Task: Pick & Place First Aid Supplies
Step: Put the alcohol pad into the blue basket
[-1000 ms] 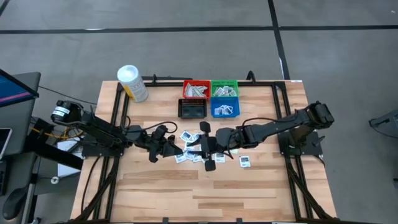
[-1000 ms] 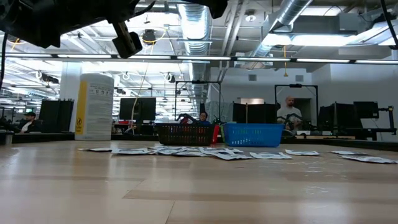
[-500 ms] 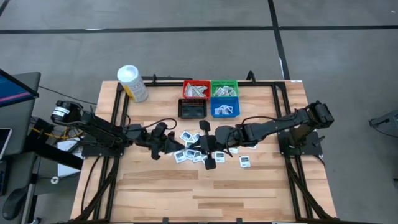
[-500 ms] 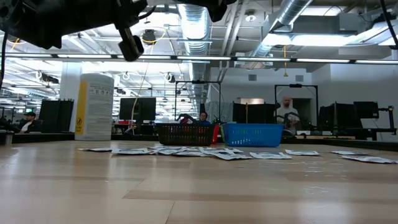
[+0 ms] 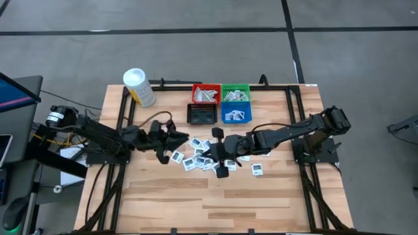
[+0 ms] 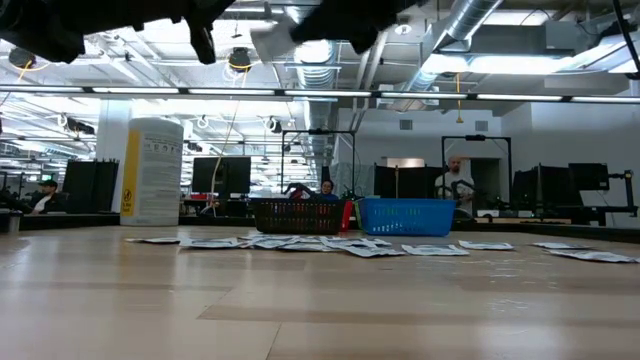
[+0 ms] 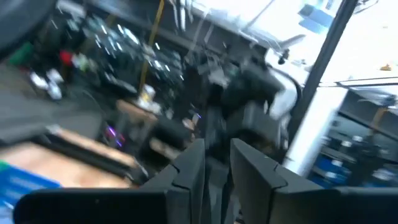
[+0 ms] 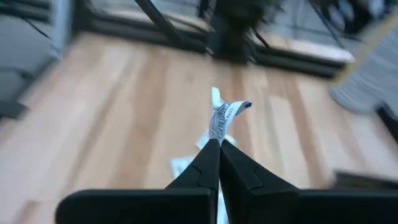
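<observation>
Over the left part of the wooden surface (image 5: 261, 202), the left end effector (image 5: 175, 137) hangs above the boards just beside the scatter of first aid packets (image 5: 196, 160), and in its own wrist view its two fingers (image 7: 186, 171) stand slightly apart with nothing visible between them. At the middle, the loose packets lie flat on the surface in front of the black bin (image 5: 202, 114), blue bin (image 5: 236, 115), red bin (image 5: 206, 94) and green bin (image 5: 235, 93), with one more packet (image 5: 257, 170) lying apart to the right. The right end effector (image 5: 208, 153) reaches in over that scatter from the right, its fingers pressed together on a small white printed packet (image 8: 224, 115) that sticks up crumpled from the tips, lifted off the boards.
</observation>
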